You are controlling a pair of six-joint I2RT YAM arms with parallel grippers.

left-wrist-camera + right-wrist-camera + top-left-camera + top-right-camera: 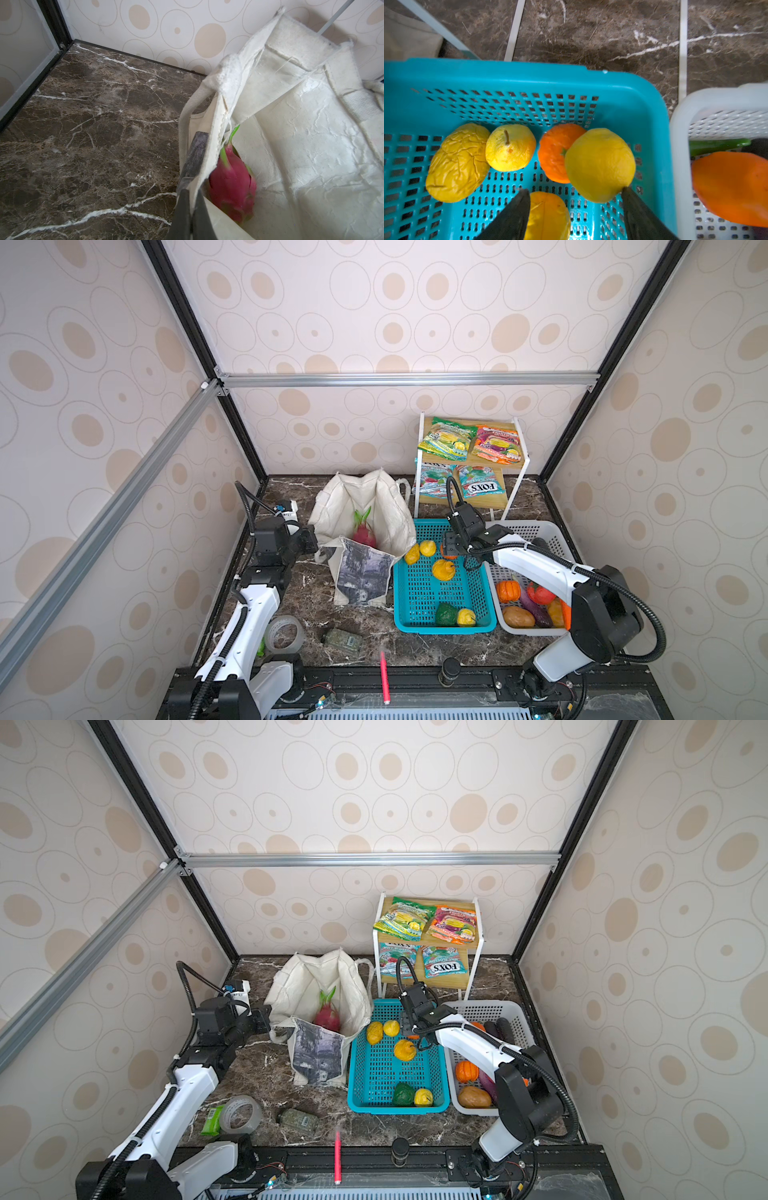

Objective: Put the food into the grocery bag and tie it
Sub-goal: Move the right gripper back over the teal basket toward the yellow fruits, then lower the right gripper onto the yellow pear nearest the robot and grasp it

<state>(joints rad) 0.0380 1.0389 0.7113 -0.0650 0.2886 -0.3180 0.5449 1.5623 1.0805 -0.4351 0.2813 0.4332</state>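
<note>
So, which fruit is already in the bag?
The pink dragon fruit: it is the only one seen inside the bag; the yellow fruits and the orange lie in the teal basket.

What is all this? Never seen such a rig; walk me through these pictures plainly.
These are two white robot arms on a dark marble table. Two pictures look down from overhead; the other two come from a camera on each wrist. The left arm's fingers are shut on the rim of the off-white canvas tote bag, which holds a pink dragon fruit. The right arm's fingers stand open over yellow toy fruits in the teal plastic basket. A white plastic basket of toy vegetables sits beside it; glossy snack packets lie on a small wooden shelf behind.
</note>
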